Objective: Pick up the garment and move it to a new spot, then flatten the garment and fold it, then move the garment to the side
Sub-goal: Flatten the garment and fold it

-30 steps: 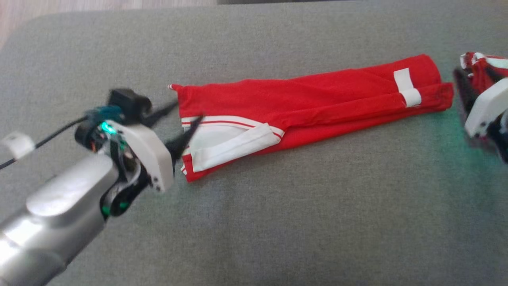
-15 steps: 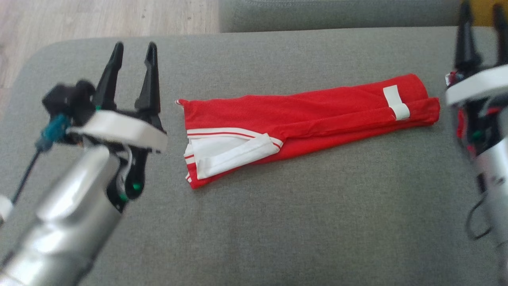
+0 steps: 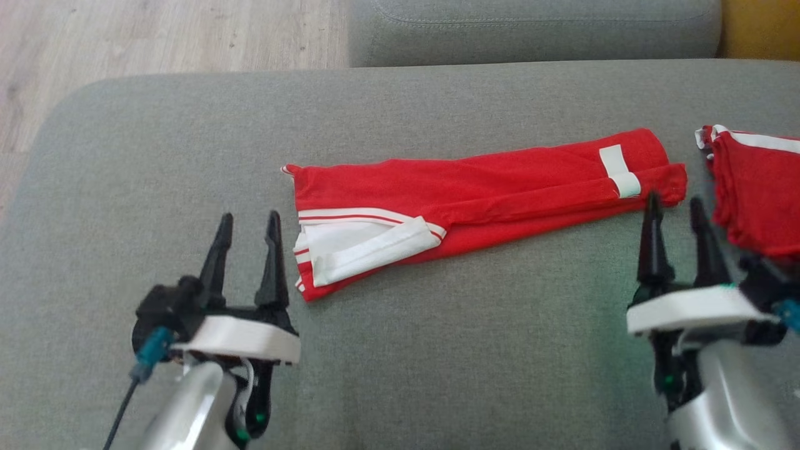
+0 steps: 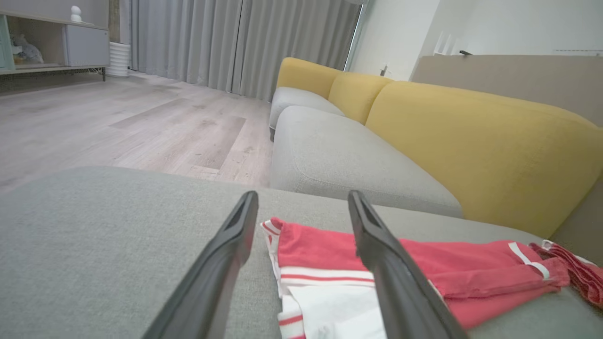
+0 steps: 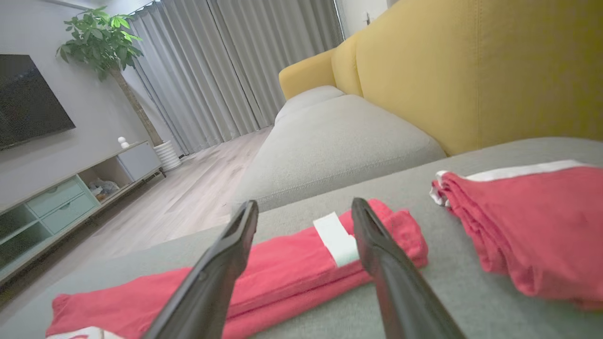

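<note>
The garment (image 3: 475, 194) is red with white stripes and a white inner band, folded into a long strip across the grey cushion (image 3: 437, 350). My left gripper (image 3: 249, 220) stands open just left of the strip's striped end, touching nothing. My right gripper (image 3: 675, 203) is open too, its tips just below the strip's right end with the white patch. The left wrist view has the garment (image 4: 330, 263) between and beyond the open fingers (image 4: 221, 263). In the right wrist view the garment (image 5: 292, 268) lies behind the open fingers (image 5: 391, 278).
A second red folded garment (image 3: 756, 187) lies at the cushion's right edge, close to my right gripper, and shows in the right wrist view (image 5: 532, 226). Beyond are another grey seat cushion (image 3: 531, 28), a yellow sofa back (image 4: 471, 141) and wooden floor (image 3: 156, 31) at the far left.
Both arms have drawn back toward me from the garment's ends, fingers now pointing away over the cushion. The camera has tilted, so the picture shifted. The garment lies as before.
</note>
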You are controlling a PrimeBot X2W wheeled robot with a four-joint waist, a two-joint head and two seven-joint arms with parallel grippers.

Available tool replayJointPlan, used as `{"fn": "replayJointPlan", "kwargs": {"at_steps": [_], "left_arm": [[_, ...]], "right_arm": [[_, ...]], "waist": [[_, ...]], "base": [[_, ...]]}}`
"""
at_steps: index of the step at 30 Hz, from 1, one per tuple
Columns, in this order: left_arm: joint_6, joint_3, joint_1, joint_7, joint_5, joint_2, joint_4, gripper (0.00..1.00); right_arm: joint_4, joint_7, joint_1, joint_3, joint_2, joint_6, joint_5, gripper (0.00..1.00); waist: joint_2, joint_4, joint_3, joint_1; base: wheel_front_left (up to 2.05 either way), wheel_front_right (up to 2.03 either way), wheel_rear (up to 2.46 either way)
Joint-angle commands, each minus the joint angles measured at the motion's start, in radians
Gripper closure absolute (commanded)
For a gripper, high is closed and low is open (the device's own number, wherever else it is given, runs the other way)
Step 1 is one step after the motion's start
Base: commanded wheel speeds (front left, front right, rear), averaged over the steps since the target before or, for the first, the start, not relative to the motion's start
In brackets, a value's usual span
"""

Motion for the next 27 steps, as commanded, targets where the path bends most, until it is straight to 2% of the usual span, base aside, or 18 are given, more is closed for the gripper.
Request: {"fn": "replayJointPlan", "kwargs": {"at_steps": [1, 7, 11, 17, 27], "left_arm": [[-0.022, 0.063, -0.02, -0.008, 0.046, -0.007, -0.017, 0.0], [-0.086, 0.16, 0.013, -0.008, 0.127, -0.069, -0.007, 0.0], [-0.13, 0.188, 0.008, -0.008, 0.175, -0.094, 0.005, 0.0], [-0.162, 0.214, -0.021, -0.008, 0.211, -0.119, 0.018, 0.0], [-0.203, 0.248, -0.091, -0.008, 0.254, -0.15, 0.014, 0.0]], "right_arm": [[-0.049, -0.011, -0.006, 0.044, 0.004, -0.001, 0.036, 0.0], [-0.081, -0.011, 0.028, 0.065, 0.004, -0.001, 0.032, 0.0], [-0.085, -0.011, 0.02, 0.05, 0.004, -0.001, 0.022, 0.0], [-0.068, -0.011, -0.027, 0.03, 0.004, -0.001, -0.049, 0.0], [0.175, 0.099, -0.293, -0.244, 0.004, -0.001, -0.221, 0.0]], "waist": [[-0.0001, -0.001, -0.002, 0.0001], [-0.0001, -0.004, 0.001, 0.0001], [-0.0001, 0.002, 0.015, 0.0001], [-0.0001, 0.016, 0.06, 0.0001], [-0.0001, 0.068, 0.18, 0.0001]], "base": [[0.0, 0.0, 0.0], [0.0, 0.0, 0.0], [0.0, 0.0, 0.0], [0.0, 0.0, 0.0], [0.0, 0.0, 0.0]]}}
